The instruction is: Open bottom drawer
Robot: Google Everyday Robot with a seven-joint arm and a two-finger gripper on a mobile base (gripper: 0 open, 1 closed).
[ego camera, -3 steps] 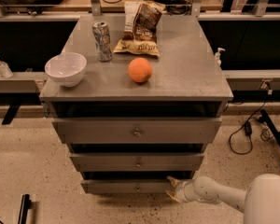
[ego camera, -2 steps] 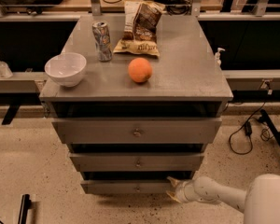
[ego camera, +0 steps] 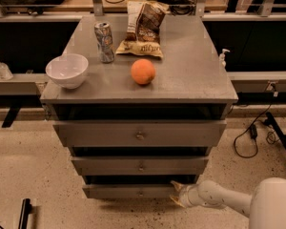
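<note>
The bottom drawer (ego camera: 128, 191) is the lowest and slimmest of three grey fronts on the metal cabinet, with a small round knob (ego camera: 141, 193) at its centre. My gripper (ego camera: 177, 193) is low at the drawer's right end, level with its front, right at the corner. The white arm runs back from it to the lower right of the camera view. A dark gap shows above the drawer front.
On the cabinet top (ego camera: 190, 75) stand a white bowl (ego camera: 66, 69), a soda can (ego camera: 105, 42), a chip bag (ego camera: 142, 28) and an orange (ego camera: 143, 71). The middle drawer (ego camera: 140, 165) and top drawer (ego camera: 140, 134) sit above. Black cables (ego camera: 250, 137) lie on the floor at right.
</note>
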